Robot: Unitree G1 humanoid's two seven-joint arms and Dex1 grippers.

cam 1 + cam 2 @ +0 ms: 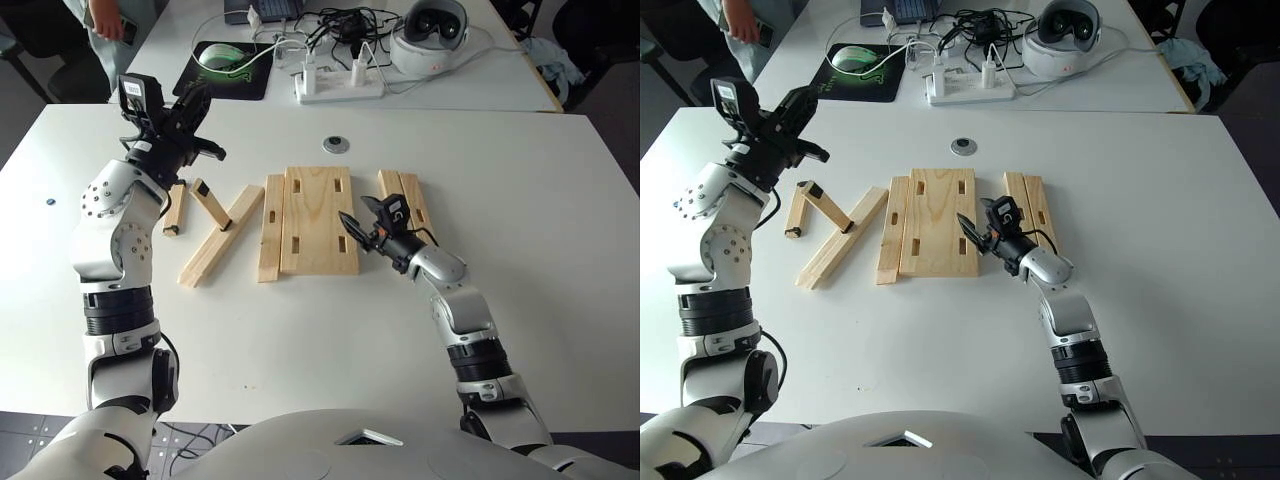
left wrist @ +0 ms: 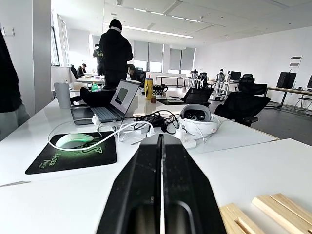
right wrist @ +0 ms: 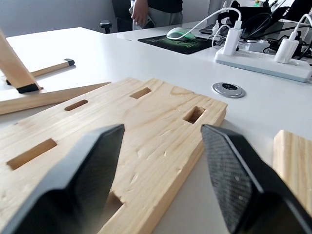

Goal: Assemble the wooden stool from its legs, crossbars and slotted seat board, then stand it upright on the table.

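Note:
The slotted seat board (image 1: pixel 318 220) lies flat mid-table, with a slotted bar (image 1: pixel 270 228) against its left edge. Left of that lie a long leg (image 1: pixel 220 235) and two short black-tipped pieces (image 1: pixel 209 203) (image 1: pixel 175 208). Two more bars (image 1: pixel 405 195) lie to the board's right. My right gripper (image 1: pixel 358 228) is open and low at the board's right edge; in the right wrist view its fingers (image 3: pixel 97 161) straddle the board's (image 3: pixel 146 122) corner. My left gripper (image 1: pixel 198 98) is shut on nothing, raised above the far-left pieces and pointing at the far desk (image 2: pixel 161 139).
A metal cable grommet (image 1: pixel 336 145) sits in the table beyond the board. On the desk behind are a power strip (image 1: pixel 338 85) with cables, a white headset (image 1: pixel 430 40) and a mouse on a black pad (image 1: pixel 225 68). Bare table lies to the right and front.

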